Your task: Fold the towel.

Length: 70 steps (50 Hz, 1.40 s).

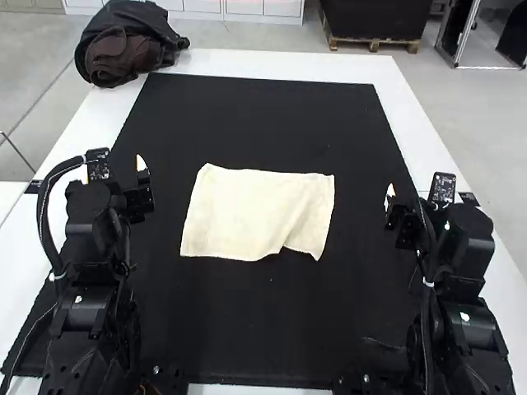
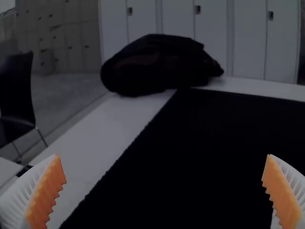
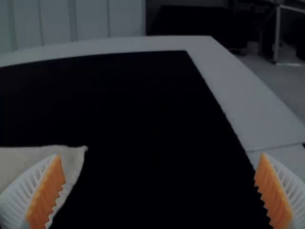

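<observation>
The cream towel [image 1: 251,212] lies spread on the black mat in the high view, roughly rectangular, with a crease and a small notch along its near edge toward the right. Left of the towel is my left gripper [image 1: 142,185], apart from it. My right gripper [image 1: 392,212] is to the towel's right, also apart. In the left wrist view, my left gripper [image 2: 164,191] has its fingers wide apart with nothing between them. My right gripper [image 3: 159,191] stands open in the right wrist view, where a corner of the towel [image 3: 74,164] appears beyond one finger.
A black mat [image 1: 263,123] covers most of the white table [image 1: 412,107]. A dark bag or bundled garment [image 1: 128,45] rests at the table's far left corner, also seen as a dark heap [image 2: 157,67] in the left wrist view.
</observation>
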Each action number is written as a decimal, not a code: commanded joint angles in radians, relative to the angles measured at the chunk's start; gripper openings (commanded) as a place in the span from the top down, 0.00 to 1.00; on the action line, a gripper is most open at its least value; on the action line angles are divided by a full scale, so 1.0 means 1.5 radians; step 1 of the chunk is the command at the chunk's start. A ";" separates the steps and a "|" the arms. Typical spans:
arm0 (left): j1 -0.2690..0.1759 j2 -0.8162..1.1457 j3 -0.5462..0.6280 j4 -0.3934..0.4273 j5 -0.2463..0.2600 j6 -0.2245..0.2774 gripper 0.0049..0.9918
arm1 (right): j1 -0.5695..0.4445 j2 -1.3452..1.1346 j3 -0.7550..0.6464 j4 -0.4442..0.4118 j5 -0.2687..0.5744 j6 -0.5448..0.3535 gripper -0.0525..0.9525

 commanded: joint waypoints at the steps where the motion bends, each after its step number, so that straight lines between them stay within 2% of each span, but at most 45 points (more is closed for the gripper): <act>1: -0.003 -0.004 -0.002 0.002 -0.005 -0.018 0.02 | 0.002 -0.008 -0.004 -0.003 -0.015 0.007 0.03; 16: -0.004 -0.003 -0.002 -0.004 -0.005 -0.040 0.02 | 0.002 -0.009 -0.004 -0.003 -0.014 0.007 0.03; 21: -0.004 -0.004 -0.002 -0.011 -0.005 -0.066 0.02 | 0.001 -0.009 -0.004 -0.003 -0.015 0.007 0.03; 24: -0.002 -0.004 -0.002 -0.019 -0.005 -0.098 0.02 | 0.001 -0.008 -0.004 -0.003 -0.015 0.007 0.03; 26: -0.002 -0.004 -0.002 -0.023 -0.005 -0.107 0.02 | 0.001 -0.008 -0.004 -0.004 -0.015 0.006 0.03; 70: -0.001 -0.004 -0.002 -0.026 -0.005 -0.119 0.02 | 0.001 -0.008 -0.004 -0.004 -0.015 0.006 0.03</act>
